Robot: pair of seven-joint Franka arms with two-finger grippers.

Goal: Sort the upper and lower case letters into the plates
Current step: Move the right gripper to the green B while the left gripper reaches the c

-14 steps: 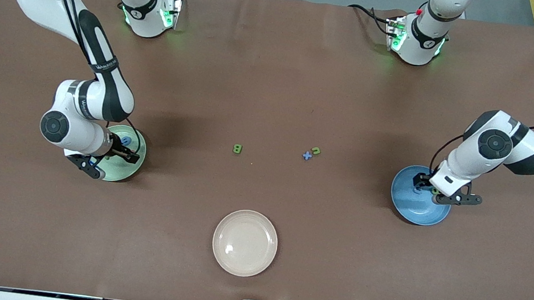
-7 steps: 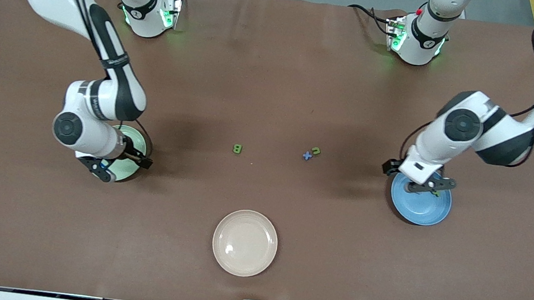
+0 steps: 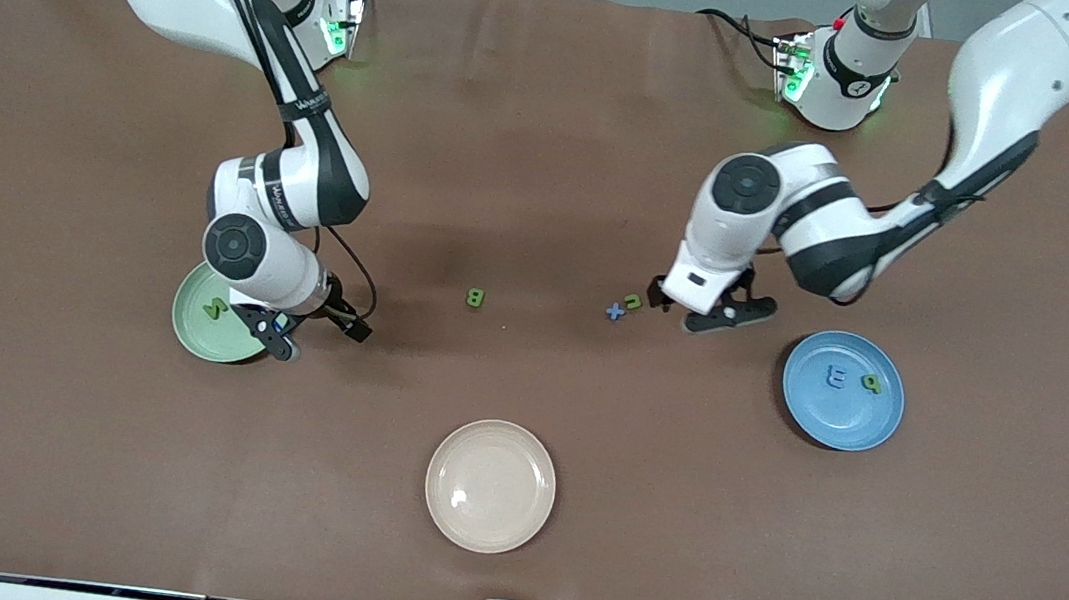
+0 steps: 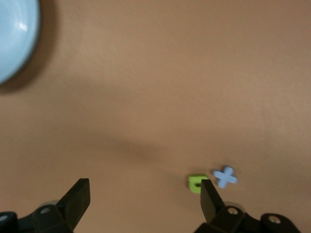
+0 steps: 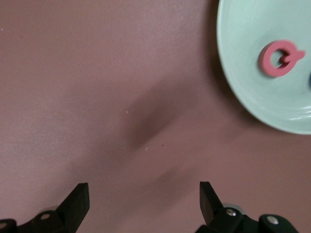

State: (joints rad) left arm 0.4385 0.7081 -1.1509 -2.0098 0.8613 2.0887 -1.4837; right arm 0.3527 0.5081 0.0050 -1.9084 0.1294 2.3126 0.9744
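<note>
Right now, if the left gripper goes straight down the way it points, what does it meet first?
Probably bare table: the open left gripper points at cloth, with the green letter just beside one finger.

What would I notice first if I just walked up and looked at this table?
Probably the two big white robot arms: the left gripper hangs open beside a small green letter and a blue cross mid-table, and the right gripper is open at the edge of the mint green plate. Next, the blue plate with two letters at the left arm's end, and the cream plate nearest the front camera.
</note>
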